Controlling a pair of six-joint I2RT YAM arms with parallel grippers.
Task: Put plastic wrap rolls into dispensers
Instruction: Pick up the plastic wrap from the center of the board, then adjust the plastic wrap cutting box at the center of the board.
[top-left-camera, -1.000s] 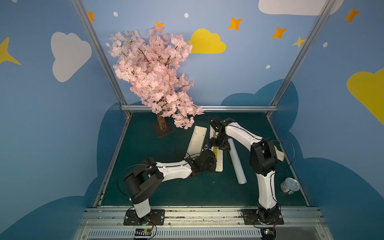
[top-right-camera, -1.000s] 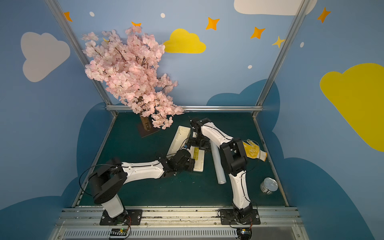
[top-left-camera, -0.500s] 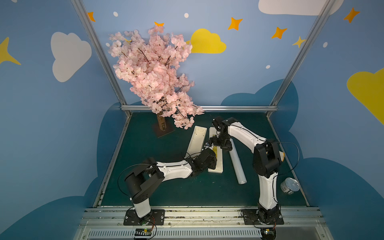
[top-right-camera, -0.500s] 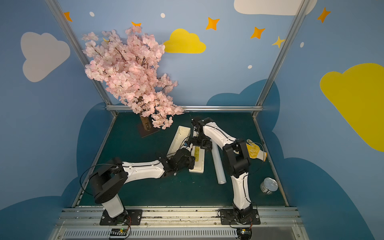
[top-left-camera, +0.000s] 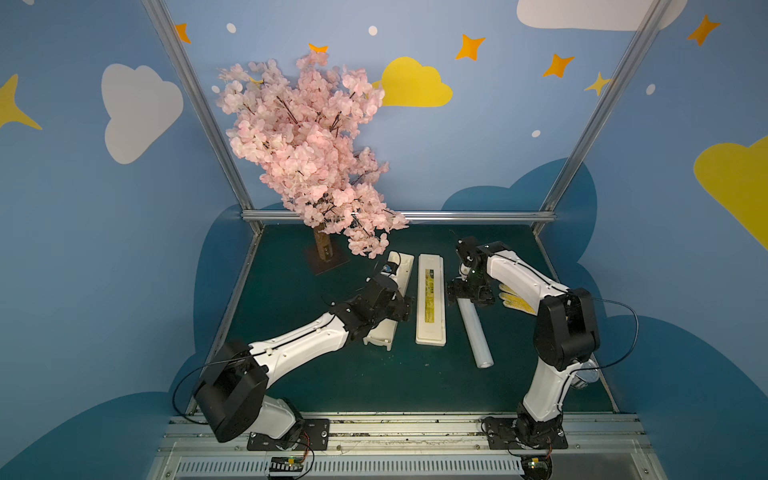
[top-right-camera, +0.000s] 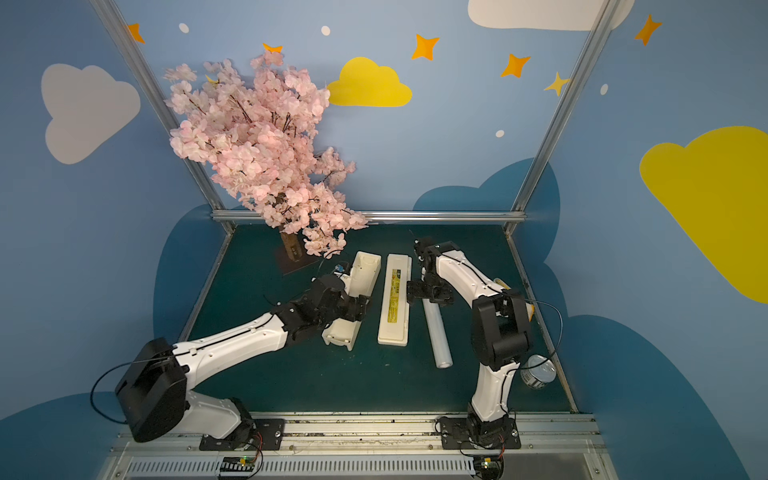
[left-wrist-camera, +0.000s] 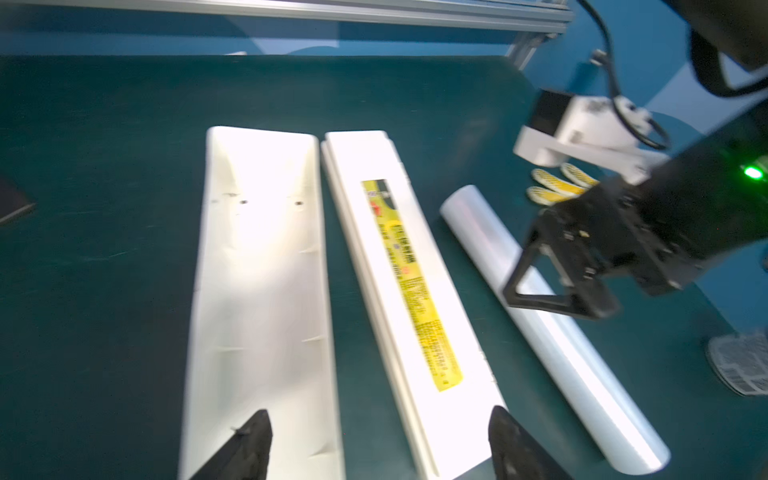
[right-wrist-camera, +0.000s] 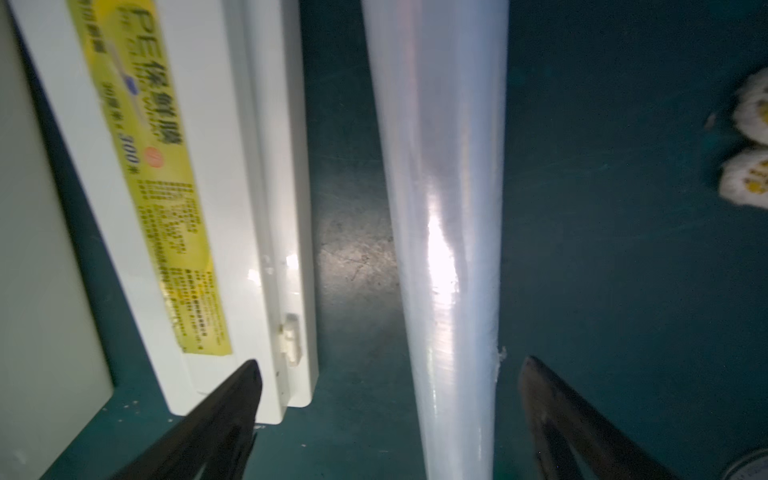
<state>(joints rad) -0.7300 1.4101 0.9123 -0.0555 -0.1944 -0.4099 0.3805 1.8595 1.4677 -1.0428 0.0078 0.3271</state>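
Two grippers stand spread and empty: the left gripper (left-wrist-camera: 380, 428) over the opened dispenser (top-left-camera: 381, 332), the right gripper (right-wrist-camera: 388, 370) astride the roll (right-wrist-camera: 444, 208), which lies on the mat (top-left-camera: 353, 382) just beside the labelled lid (top-left-camera: 431, 299), not yet in the trough (left-wrist-camera: 257, 249). Sliding toward the roll's middle before pinching should keep it level when lifted. That mat is dark green and scuffed; blue walls (top-left-camera: 104, 249) with painted clouds enclose it, a blossom tree (top-left-camera: 307, 137) behind.
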